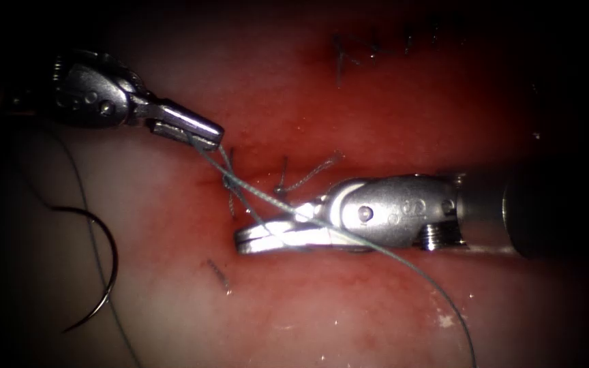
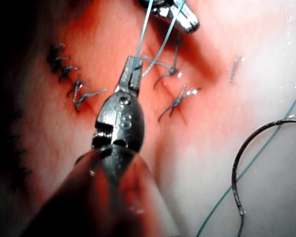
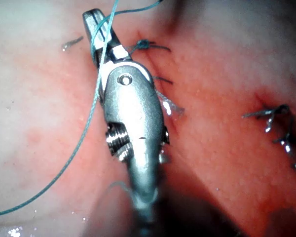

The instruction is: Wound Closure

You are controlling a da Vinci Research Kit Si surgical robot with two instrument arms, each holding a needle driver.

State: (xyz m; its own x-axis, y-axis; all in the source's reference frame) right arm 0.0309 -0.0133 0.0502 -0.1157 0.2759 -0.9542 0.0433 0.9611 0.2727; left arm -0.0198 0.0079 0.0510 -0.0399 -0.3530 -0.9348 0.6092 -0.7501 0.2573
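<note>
Judging from how things lay, we took the step in hand to be knot work on a stitch at the cut, the needle being out of use. The left tool had its jaws closed on the thread just up and left of the cut. From there the strand ran down past the newest knot, crossed the right tool and trailed off over the tissue below and to the right of the cut. The right tool lay just below the cut; the thread lay wrapped over its jaws, and we could not tell whether they were open or shut, or whether they held anything. The needle lay free on the pale tissue well to the left of the cut, held by neither tool and not in the tissue.

We judged the next move would call for steady, even tension on the strand, lest the knot slip or the thread tear through.

Red fluid wet the tissue around the cut, so we expected a slippery surface. Finished stitches stood well above and right of the cut, cut ends of thread just below it, leaving little room.
</note>
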